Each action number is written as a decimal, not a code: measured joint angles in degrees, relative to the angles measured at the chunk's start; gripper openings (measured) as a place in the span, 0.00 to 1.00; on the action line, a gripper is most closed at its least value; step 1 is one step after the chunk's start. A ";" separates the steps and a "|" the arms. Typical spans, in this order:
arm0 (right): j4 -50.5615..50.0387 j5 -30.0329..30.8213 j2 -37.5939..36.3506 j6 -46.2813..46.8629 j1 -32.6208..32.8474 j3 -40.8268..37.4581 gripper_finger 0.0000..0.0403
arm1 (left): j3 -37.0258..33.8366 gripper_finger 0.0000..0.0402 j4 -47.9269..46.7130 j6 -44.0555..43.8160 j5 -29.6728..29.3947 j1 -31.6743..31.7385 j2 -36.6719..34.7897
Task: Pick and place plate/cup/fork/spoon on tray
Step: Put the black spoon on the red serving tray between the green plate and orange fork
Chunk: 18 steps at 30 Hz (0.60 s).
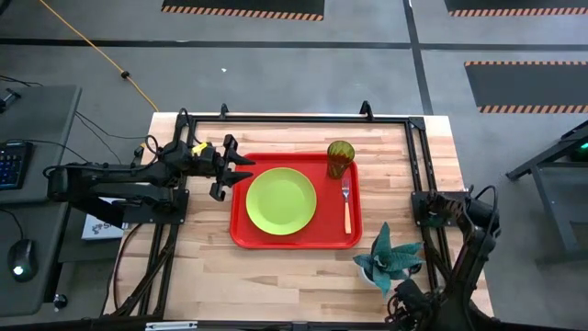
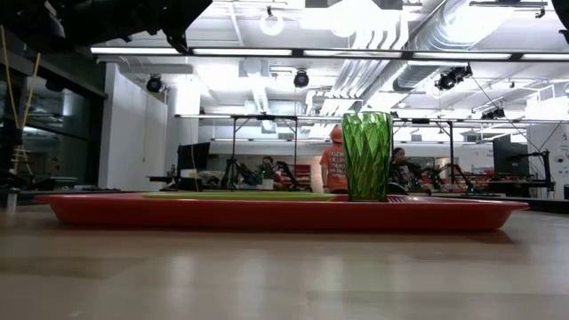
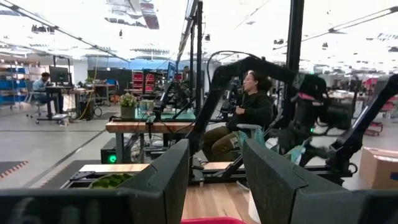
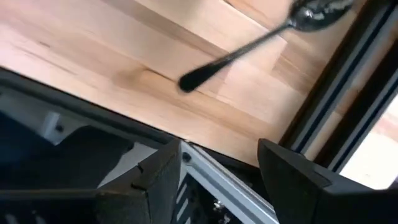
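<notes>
The red tray (image 1: 241, 235) lies mid-table. On it the lime-green plate (image 1: 281, 200) lies flat, the green cup (image 1: 340, 158) stands upright at the far right corner, and the orange-handled fork (image 1: 346, 204) lies along the right side. The cup also shows in the low view (image 2: 367, 156). My left gripper (image 1: 246, 169) is open and empty, above the tray's far left corner. My right gripper (image 4: 217, 155) is open and empty, low at the table's near right. The dark spoon (image 4: 249, 43) lies on the bare wood in front of it. The spoon is hidden in the high view.
A teal spiky plant (image 1: 390, 257) stands on the table at the near right, beside the tray's corner. A black metal frame (image 1: 294, 119) runs round the table's edges. People sit in the room beyond the table (image 3: 249, 112).
</notes>
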 joint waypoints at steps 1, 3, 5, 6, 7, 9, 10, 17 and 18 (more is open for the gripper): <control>-0.08 -0.41 0.62 0.78 0.17 0.00 0.51 | 0.00 0.35 0.23 -0.53 0.02 0.00 -0.01; 0.55 -0.65 1.74 2.95 0.38 -0.67 0.51 | 0.00 0.35 0.80 -2.17 0.02 0.00 -0.01; 2.24 -1.12 2.18 5.61 0.49 -3.10 0.51 | 0.00 0.35 1.43 -3.44 0.15 0.00 0.01; 3.04 -1.64 2.17 6.85 0.58 -4.86 0.51 | 0.00 0.35 1.99 -3.89 0.33 0.00 0.00; 4.02 -2.31 2.05 7.80 0.54 -6.70 0.51 | 0.00 0.35 2.43 -4.19 0.37 0.00 -0.01; 5.67 -3.35 2.03 8.55 0.14 -10.08 0.51 | 0.00 0.35 2.31 -4.27 0.44 0.00 -0.01; 6.15 -3.24 2.03 8.88 -0.14 -11.39 0.51 | 0.00 0.35 2.25 -4.31 0.44 0.00 0.02; 8.56 -0.61 1.53 8.99 -2.89 -18.40 0.51 | 0.00 0.35 2.21 -4.36 0.44 -0.02 -0.01; 9.46 -0.80 1.53 9.02 -3.04 -19.31 0.51 | 0.00 0.35 2.22 -4.36 0.45 0.00 -0.01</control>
